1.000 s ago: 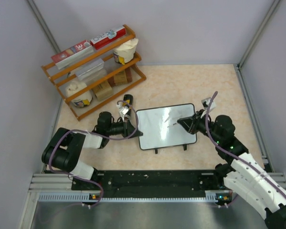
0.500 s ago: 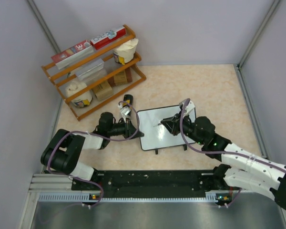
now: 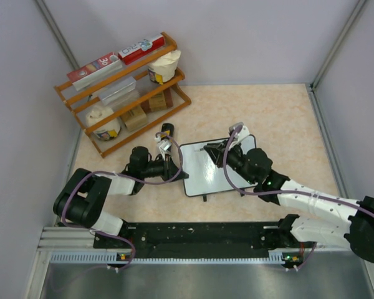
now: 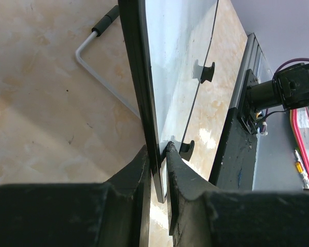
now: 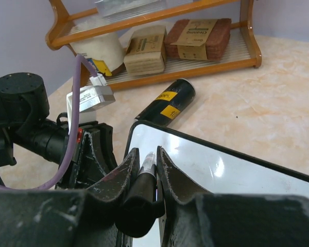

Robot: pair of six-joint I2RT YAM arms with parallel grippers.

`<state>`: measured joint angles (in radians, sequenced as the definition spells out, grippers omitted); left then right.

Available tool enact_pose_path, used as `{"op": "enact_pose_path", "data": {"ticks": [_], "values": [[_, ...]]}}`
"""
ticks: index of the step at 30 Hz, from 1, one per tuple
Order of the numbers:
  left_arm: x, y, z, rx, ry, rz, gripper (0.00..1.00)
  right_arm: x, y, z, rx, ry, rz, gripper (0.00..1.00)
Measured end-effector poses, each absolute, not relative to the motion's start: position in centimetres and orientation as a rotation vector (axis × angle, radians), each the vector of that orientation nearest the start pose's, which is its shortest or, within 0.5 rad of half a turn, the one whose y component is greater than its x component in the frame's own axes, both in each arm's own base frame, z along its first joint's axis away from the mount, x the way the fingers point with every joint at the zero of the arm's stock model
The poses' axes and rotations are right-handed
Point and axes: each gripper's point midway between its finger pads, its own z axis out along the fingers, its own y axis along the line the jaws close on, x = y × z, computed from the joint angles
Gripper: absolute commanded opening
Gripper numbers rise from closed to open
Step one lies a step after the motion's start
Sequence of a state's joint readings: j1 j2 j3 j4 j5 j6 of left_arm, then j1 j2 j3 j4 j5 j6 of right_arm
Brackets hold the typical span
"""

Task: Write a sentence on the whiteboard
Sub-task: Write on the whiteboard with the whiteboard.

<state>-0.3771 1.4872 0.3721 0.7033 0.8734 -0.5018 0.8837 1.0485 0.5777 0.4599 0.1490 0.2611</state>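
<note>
At the left edge of the whiteboard [image 3: 202,174], which stands propped at a slant on the table [image 3: 280,118], the left gripper [image 4: 157,154] pinches the frame, while over its upper-left part the right gripper [image 5: 147,153] squeezes a marker [image 5: 143,180] (no sentence shows), so writing seems unstarted.

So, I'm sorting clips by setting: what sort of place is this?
Probably a robot lab test cell: plain partition walls around the table, an aluminium mounting rail, a wooden rack of props.
</note>
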Motion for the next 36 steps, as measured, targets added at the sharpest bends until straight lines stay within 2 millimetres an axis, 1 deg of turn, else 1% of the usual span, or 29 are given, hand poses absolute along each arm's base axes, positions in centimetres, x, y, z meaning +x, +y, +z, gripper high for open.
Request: {"op": "enact_pose_path", "data": {"ticks": [6, 14, 18, 28, 36], "values": [[22.6, -24.9, 8.1, 0.492, 2.048, -1.411, 0.00, 25.8, 29.5, 23.9, -0.387, 1.589, 0.774, 0.00], [22.6, -24.9, 8.1, 0.494, 2.047, -1.411, 0.00, 26.7, 30.1, 25.0, -0.365, 1.555, 0.769, 0.00], [22.6, -24.9, 8.1, 0.495, 2.047, -1.412, 0.00, 27.3, 30.3, 25.1, -0.356, 1.552, 0.753, 0.00], [22.6, -24.9, 8.1, 0.495, 2.048, -1.411, 0.00, 28.0, 30.6, 22.9, -0.359, 1.604, 0.709, 0.00], [22.6, -24.9, 8.0, 0.493, 2.049, -1.408, 0.00, 27.9, 30.6, 22.4, -0.356, 1.602, 0.708, 0.00]]}}
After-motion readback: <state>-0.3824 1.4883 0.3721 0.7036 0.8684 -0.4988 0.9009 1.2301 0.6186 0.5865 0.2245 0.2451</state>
